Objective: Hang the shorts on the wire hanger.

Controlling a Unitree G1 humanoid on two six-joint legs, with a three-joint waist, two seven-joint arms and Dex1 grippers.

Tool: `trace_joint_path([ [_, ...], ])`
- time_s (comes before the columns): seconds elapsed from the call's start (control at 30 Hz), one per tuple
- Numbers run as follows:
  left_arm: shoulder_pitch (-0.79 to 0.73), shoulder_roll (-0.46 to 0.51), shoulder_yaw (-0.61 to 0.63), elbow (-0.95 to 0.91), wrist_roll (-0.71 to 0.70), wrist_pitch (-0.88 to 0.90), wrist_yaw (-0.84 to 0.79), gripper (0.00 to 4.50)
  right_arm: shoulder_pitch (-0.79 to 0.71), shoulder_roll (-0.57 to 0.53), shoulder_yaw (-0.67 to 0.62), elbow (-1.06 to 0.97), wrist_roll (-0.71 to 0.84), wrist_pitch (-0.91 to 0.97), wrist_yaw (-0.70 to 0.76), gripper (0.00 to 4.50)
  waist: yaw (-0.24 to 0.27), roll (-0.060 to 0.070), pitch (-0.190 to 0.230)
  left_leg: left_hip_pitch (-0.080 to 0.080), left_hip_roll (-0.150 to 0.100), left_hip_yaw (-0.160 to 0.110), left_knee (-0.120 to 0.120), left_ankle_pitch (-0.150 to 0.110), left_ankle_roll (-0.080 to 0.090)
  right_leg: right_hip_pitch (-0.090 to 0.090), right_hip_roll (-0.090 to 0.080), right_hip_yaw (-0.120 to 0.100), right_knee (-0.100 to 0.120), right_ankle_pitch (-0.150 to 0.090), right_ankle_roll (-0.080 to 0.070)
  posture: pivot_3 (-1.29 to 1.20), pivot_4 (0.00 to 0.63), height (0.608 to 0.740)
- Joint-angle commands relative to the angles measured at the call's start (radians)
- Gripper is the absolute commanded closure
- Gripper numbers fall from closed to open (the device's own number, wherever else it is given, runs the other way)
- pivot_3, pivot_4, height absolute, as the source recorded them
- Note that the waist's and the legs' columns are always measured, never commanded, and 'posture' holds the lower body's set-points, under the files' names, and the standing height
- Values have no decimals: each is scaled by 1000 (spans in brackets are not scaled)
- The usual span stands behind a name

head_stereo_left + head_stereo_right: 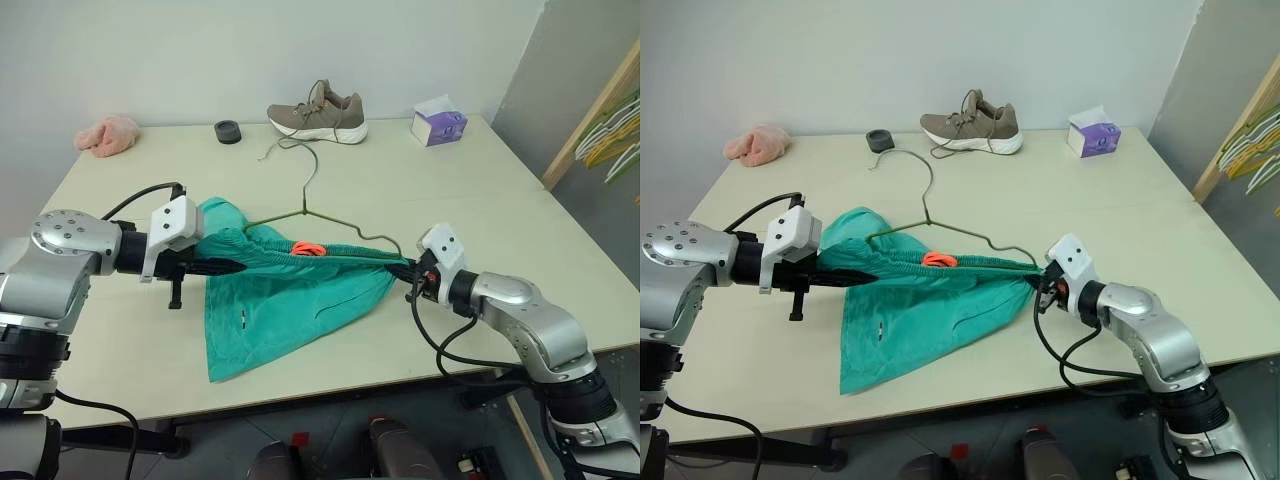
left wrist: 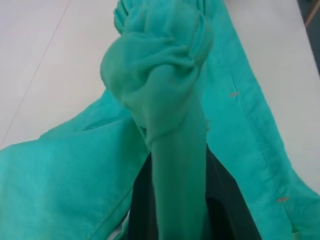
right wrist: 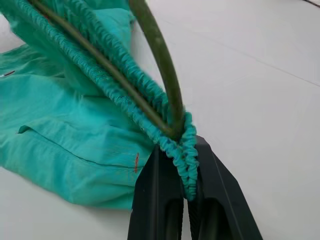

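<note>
— Left eye view: where are the shorts (image 1: 290, 300)?

— Mid-desk (image 1: 480, 180), teal cloth stretched by its gathered elastic waistband between both arms, legs draped toward the near edge. The left pincer (image 1: 232, 266) is clamped on one bunched end, the right pincer (image 3: 184, 170) on the other.

— And the wire hanger (image 1: 305, 190)?

— Thin dull-gold wire, its corner inside the waistband at the right pincer. Bare desk lies all around; shoe (image 1: 318, 112) and tissue box (image 1: 438, 124) sit far back.

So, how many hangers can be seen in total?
At least 3: the thin dull-gold wire hanger on the table, threaded into the teal-green shorts; white hanger and yellow hanger at the far right. More may be hidden there.
</note>
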Motion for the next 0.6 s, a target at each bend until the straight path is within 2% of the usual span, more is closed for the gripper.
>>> trace_joint_path([
  [0.03, -3, 78, 63, 87, 71, -7, 45, 4500, 33, -86, -128, 27, -41, 20, -30, 4485, 0, 0, 0, 0, 0, 0, 0, 0, 0, 0, 0, 0, 0, 0, 0, -155, 93, 740],
  [0.6, 13, 144, -8, 159, 170, -147, 55, 4500, 60, -281, -115, -14, -40, -23, 140, 4485, 0, 0, 0, 0, 0, 1, 0, 0, 0, 0, 0, 0, 0, -2, 3, -165, 90, 740],
])
